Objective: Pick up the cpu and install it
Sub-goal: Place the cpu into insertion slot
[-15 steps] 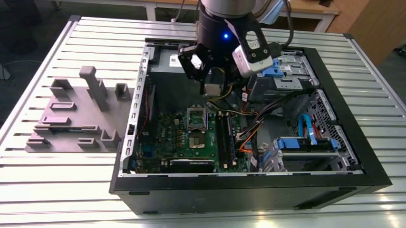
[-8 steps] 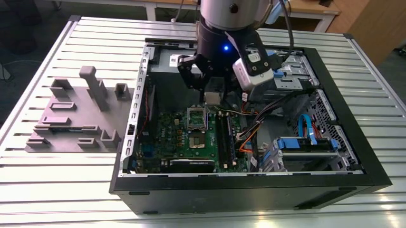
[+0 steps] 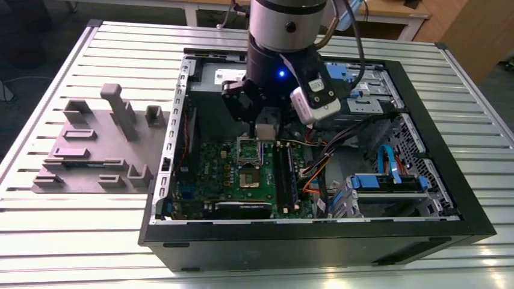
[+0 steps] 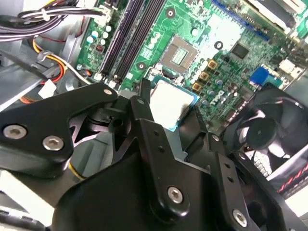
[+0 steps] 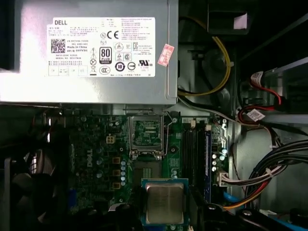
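Evidently, in the exterior view the claw (image 3: 263, 129) hung inside the open case (image 3: 321, 247), over the far part of the motherboard (image 3: 229, 180). In the second wrist view it pinched the cpu (image 4: 172, 103) by its edges. In the first wrist view the open socket (image 5: 147, 169) lay just beside it; we judged installing underway, calling for square alignment.

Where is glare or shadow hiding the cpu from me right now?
Second wrist view: glare whitens the cpu top. First wrist view: cpu evenly lit, motherboard dim beside the bright power supply. Exterior view: case interior dark under the arm.
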### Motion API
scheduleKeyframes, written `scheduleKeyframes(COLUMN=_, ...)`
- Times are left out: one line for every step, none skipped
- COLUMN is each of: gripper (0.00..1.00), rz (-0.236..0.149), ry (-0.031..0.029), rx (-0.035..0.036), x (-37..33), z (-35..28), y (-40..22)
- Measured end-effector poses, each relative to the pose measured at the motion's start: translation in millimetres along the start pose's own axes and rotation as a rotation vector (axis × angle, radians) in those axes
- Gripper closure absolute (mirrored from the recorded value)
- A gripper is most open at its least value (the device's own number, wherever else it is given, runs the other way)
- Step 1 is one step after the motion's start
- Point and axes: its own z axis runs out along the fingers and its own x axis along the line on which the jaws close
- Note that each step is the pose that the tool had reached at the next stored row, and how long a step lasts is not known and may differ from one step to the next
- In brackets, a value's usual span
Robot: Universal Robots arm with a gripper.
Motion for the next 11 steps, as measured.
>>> scheduleKeyframes(gripper=0.53, rz=-0.002, ry=0.0007, rx=0.0002, x=0.0, z=1.7, y=-1.9)
scheduleKeyframes(gripper=0.53, rz=-0.003, ry=0.0012, rx=-0.0001, x=0.0, z=3.8, y=-3.2)
scheduleKeyframes(gripper=0.53, rz=-0.005, ry=0.0013, rx=-0.0003, x=0.0, z=5.6, y=-4.0)
scheduleKeyframes(gripper=0.53, rz=-0.006, ry=0.0015, rx=-0.0002, x=0.1, z=7.4, y=-4.6)
scheduleKeyframes(gripper=0.53, rz=-0.007, ry=0.0018, rx=-0.0001, x=0.3, z=9.1, y=-4.9)
scheduleKeyframes(gripper=0.53, rz=-0.008, ry=0.0019, rx=-0.0001, x=0.4, z=10.9, y=-5.1)
scheduleKeyframes(gripper=0.53, rz=-0.01, ry=0.0021, rx=0.0001, x=0.6, z=12.7, y=-5.4)
scheduleKeyframes(gripper=0.53, rz=-0.011, ry=0.0023, rx=0.0002, x=0.7, z=14.5, y=-6.2)
scheduleKeyframes(gripper=0.53, rz=-0.013, ry=0.0024, rx=0.0003, x=0.7, z=16.3, y=-7.8)
scheduleKeyframes(gripper=0.53, rz=-0.014, ry=0.0024, rx=0.0001, x=0.7, z=18.2, y=-9.3)
scheduleKeyframes(gripper=0.53, rz=-0.015, ry=0.0023, rx=-0.0003, x=0.8, z=20.1, y=-10.1)
